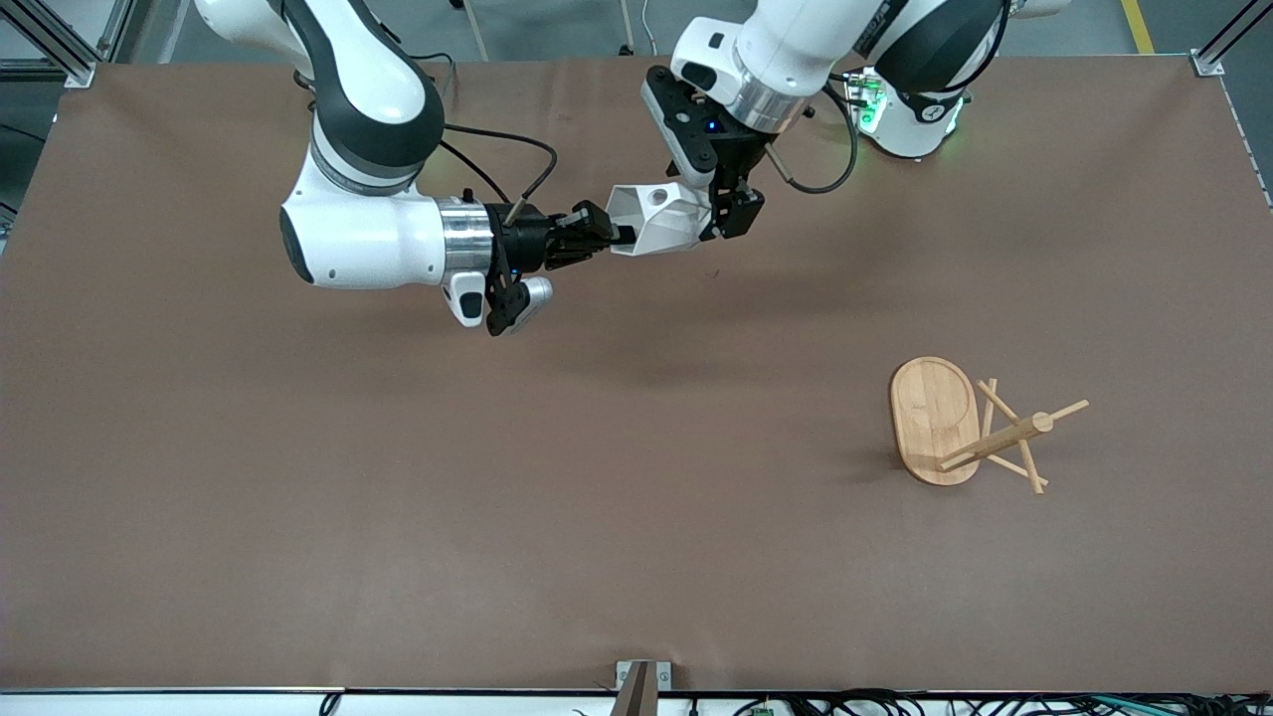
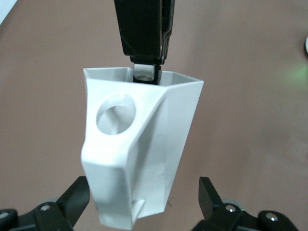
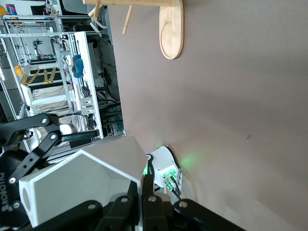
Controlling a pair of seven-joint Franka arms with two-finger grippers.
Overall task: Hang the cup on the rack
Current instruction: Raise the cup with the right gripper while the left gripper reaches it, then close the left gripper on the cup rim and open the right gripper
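Rack [image 1: 960, 426] upright, cup [image 1: 658, 221] held sideways

Cup [image 1: 664, 221]: white, matt, looks like hard plastic, flat smooth facets with crisp edges. Rack [image 1: 960, 425]: light wood, bamboo-like grain on the oval base, smooth satin finish; pegs plain bare dowel. Table [image 1: 398, 497]: brown matt covering, paper- or felt-like, no glare. Left gripper [image 1: 718, 211] and right gripper [image 1: 619, 235]: black matt plastic fingers. Arm shells glossy white plastic, wrist flanges brushed bare metal. Table corners carry aluminium brackets.
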